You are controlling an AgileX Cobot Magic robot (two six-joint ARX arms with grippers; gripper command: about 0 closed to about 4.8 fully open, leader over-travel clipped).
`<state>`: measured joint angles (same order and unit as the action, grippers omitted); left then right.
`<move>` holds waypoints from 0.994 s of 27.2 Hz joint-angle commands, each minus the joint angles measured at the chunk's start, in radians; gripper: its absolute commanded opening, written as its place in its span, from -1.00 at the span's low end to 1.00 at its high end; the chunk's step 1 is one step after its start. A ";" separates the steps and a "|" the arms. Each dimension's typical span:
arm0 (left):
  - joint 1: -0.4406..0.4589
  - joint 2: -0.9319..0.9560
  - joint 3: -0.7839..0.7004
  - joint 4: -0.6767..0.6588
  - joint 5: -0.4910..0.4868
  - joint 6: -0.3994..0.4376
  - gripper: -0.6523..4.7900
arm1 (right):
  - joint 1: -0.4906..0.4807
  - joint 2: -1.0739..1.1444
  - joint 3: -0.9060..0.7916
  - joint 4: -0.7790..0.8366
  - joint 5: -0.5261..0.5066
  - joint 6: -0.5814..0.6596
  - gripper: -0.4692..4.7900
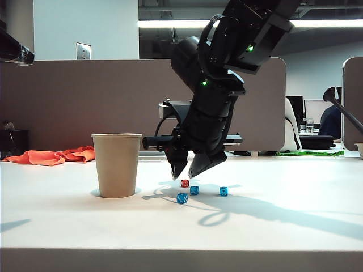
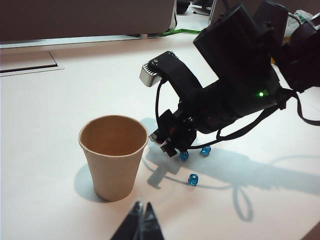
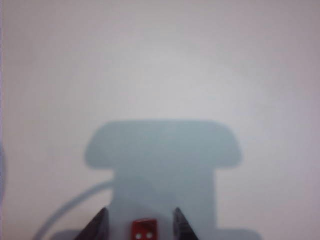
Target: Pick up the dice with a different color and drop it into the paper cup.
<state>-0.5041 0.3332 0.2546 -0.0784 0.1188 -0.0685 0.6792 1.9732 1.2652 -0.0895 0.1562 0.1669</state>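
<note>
1. The white table [image 1: 295, 226] fills the lower half of the exterior view, with an orange cloth [image 1: 54, 156] lying at its far left edge.
2. The right arm [image 1: 227, 62] comes down from the upper right of the exterior view to the centre of the frame, its wrist pitched toward the tabletop.
3. The paper cup [image 1: 117, 164] stands upright left of centre, open and apparently empty as the left wrist view shows it [image 2: 113, 156].
4. The right gripper [image 1: 190, 170] hangs just above the table right of the cup; its jaws stand partly open and hold nothing. In the right wrist view [image 3: 140, 227] the fingertips flank the die without touching it.
5. The left gripper [image 2: 140, 225] shows only its tips at the bottom edge of its own view, seemingly closed together and empty, well clear of the work.
6. Three blue dice [image 1: 194, 190] sit in a loose cluster just below and right of the right gripper.
7. The red die [image 1: 185, 183] rests on the table between the open fingertips, at the bottom centre of the right wrist view [image 3: 144, 230].
8. The step in hand seems to be the final approach to the grasp. The next move likely calls for a short descent and a centred closure on the red die alone.
</note>
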 commanded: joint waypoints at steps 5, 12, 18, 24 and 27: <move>0.002 0.000 0.006 0.014 -0.003 0.000 -0.78 | 0.000 0.005 0.002 0.013 -0.028 0.002 -0.18; 0.002 0.000 0.006 0.014 -0.003 0.000 -0.78 | 0.000 0.005 0.002 0.010 -0.049 0.002 -0.18; 0.002 0.000 0.006 0.014 -0.003 0.000 -0.78 | 0.000 0.005 0.002 0.008 -0.062 0.001 -0.19; 0.002 0.000 0.006 0.014 -0.003 0.000 -0.78 | 0.000 0.005 0.002 0.008 -0.062 0.001 -0.19; 0.002 0.000 0.006 0.014 -0.003 0.000 -0.78 | 0.000 0.006 0.002 0.009 -0.062 0.001 -0.19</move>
<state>-0.5041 0.3321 0.2546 -0.0780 0.1188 -0.0685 0.6792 1.9820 1.2644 -0.0872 0.0963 0.1669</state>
